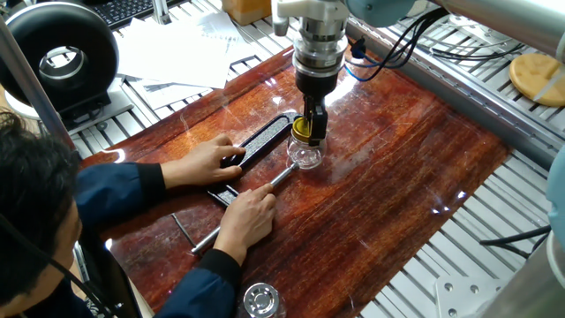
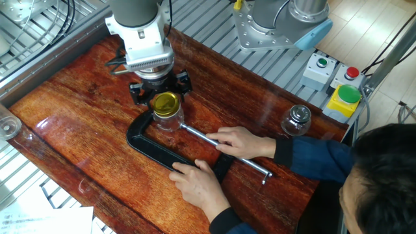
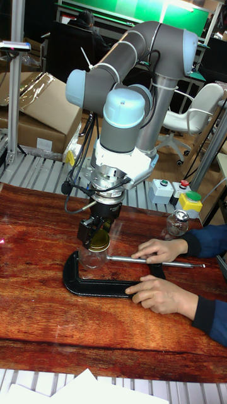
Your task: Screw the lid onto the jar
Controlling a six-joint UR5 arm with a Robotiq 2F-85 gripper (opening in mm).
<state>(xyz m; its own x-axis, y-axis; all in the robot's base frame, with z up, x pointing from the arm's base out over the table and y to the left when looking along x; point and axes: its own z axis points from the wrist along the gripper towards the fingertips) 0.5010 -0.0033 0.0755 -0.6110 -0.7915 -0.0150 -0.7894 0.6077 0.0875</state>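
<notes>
Overhead, fingers (image 2: 160,90) around lid (image 2: 164,103), on jar (image 2: 168,119), clamp-held (image 2: 156,153).

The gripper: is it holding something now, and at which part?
The gripper holds the yellow lid by its rim, the jaws on opposite sides. The lid sits on the mouth of the glass jar, which stands in a black clamp.

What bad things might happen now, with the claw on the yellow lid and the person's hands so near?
1. The claw sits at the lid on the jar. If the lid is tilted, it may jam on the threads.
2. Only the black clamp holds the glass jar. Hard twisting might make it slip or crack.
3. The person's hands rest on the clamp close by, so a sudden move might bump them.
</notes>
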